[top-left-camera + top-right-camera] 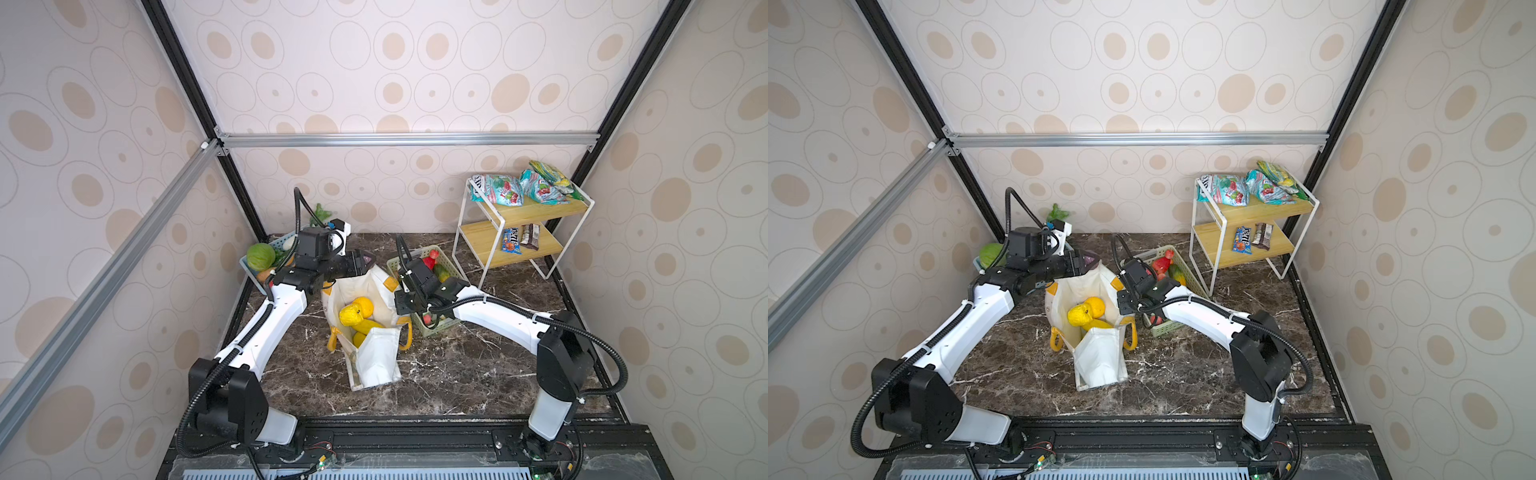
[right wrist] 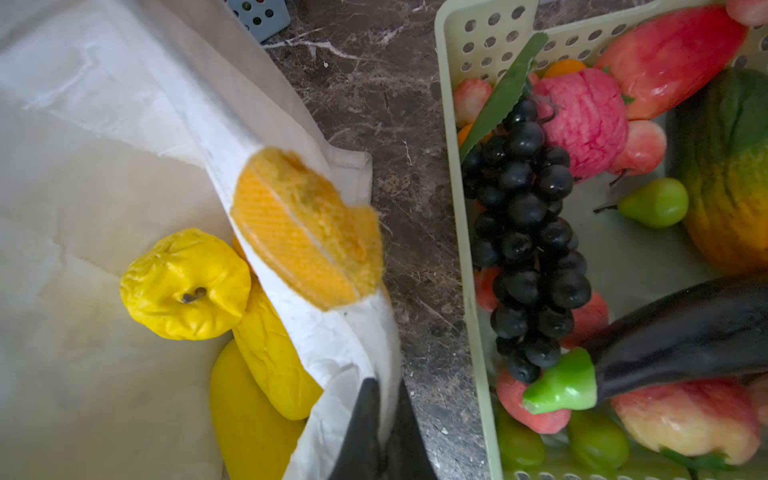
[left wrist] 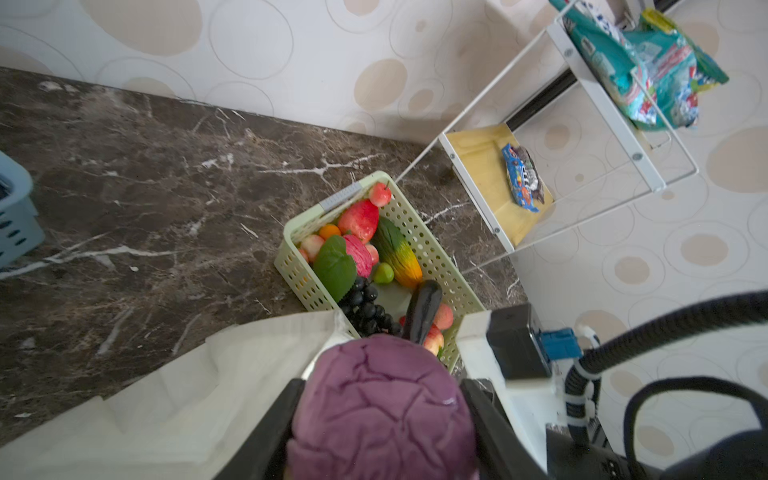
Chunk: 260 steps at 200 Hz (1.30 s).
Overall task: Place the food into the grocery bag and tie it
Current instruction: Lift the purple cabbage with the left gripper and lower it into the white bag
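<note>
The cream-white grocery bag stands open mid-table with yellow-orange handles. Inside it lie yellow fruits and an orange. My left gripper hovers at the bag's far rim, shut on a purple cabbage that fills the space between both fingers. At the bag's right side, my right gripper is shut on the white fabric rim, pinching it between its black fingers.
A green lattice basket of toy fruit, grapes and an eggplant sits just right of the bag. A blue basket with a green cabbage stands at back left. A white-framed shelf with snack packets occupies the back right.
</note>
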Available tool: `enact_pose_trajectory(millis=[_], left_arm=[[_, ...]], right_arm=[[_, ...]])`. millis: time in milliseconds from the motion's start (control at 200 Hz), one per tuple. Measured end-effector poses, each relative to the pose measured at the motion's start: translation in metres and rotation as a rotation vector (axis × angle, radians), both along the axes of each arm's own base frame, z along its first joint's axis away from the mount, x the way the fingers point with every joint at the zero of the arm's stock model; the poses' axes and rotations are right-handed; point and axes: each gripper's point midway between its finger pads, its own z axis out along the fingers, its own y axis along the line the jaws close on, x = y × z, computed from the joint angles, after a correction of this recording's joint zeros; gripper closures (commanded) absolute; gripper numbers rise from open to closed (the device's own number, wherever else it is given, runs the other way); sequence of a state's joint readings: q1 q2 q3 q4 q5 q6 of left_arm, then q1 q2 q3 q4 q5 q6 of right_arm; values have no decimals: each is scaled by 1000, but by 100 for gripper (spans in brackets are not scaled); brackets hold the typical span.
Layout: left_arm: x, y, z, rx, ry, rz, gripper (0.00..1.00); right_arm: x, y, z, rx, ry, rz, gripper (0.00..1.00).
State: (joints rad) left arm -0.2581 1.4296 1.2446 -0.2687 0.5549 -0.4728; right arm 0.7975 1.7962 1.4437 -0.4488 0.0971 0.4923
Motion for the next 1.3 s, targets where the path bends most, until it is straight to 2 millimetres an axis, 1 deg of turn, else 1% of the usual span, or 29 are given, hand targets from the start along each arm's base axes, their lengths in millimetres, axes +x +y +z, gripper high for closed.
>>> enact_pose_trajectory(millis=[375,510,585,690,890,1115,1300], left_arm=[[-36,-36,-41,92,51,-122,46],[-43,-40,-52,136,58,-131,46],[-44,-38,-61,159,68,-124,46],[-46,-30,-77,204,97,-97,45],[-39,-15,-100,301,137,-25,45],[-29,-2,-141,405,213,32,47],[-18,7,-155,460,216,87,46]], right_arm=[[3,3,4,36,-4,-28,95],[4,4,4,43,-4,-36,95],[4,3,3,41,-3,-41,95],[4,1,1,37,-3,-48,95],[5,1,0,41,-3,-58,95],[6,-1,3,41,-18,-66,95],[7,-4,10,50,-41,-74,95]])
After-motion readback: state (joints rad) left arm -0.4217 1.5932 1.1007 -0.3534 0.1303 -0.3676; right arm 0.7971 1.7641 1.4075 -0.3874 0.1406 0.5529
